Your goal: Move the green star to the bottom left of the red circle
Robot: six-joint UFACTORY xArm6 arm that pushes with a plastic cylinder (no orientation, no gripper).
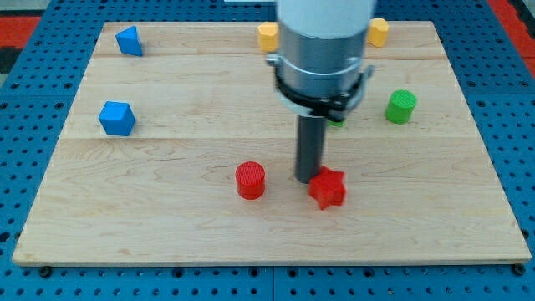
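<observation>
The red circle (250, 181) stands on the wooden board (167, 226), a little below its middle. Only a small green sliver (336, 122) shows under the arm's grey body (322, 42); it may be the green star, but its shape is hidden. My tip (306, 180) rests on the board right of the red circle, against the upper left side of a red star (328, 188). The tip is below the green sliver.
A green cylinder (400, 106) stands at the right. Two yellow blocks (267, 36) (378, 32) sit at the view's top beside the arm. Two blue blocks (129, 40) (116, 118) lie at the left.
</observation>
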